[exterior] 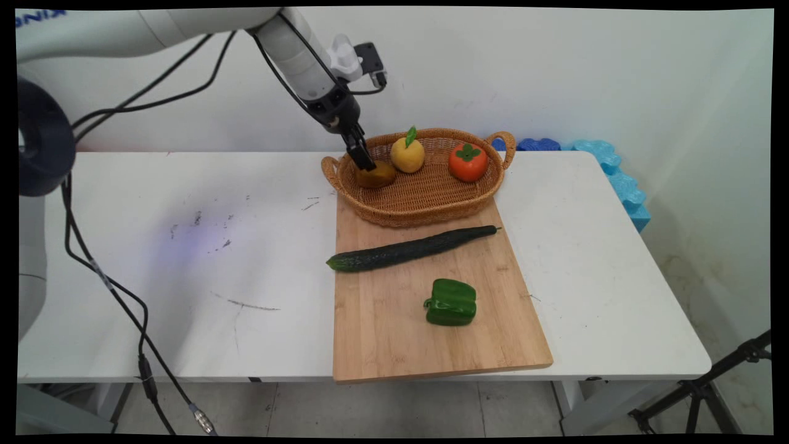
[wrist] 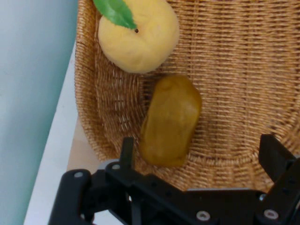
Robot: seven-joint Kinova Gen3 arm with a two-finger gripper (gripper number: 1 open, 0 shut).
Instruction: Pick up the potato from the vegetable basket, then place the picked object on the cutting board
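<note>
While claw [wrist: 199, 154] hangs spread over brown fruit [wrist: 171, 121], basket [exterior: 425, 197] unlabelled

A brown oblong potato [wrist: 171, 122] lies on its side in the wicker basket's [exterior: 425, 197] left end, just beside a yellow leafed fruit [wrist: 138, 33].

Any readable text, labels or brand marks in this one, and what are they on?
"NI…": blue letters on the arm's white link, cut off by the picture's edge and only partly legible.
No text shows on the basket, the cutting board, or anything lying on them.
</note>
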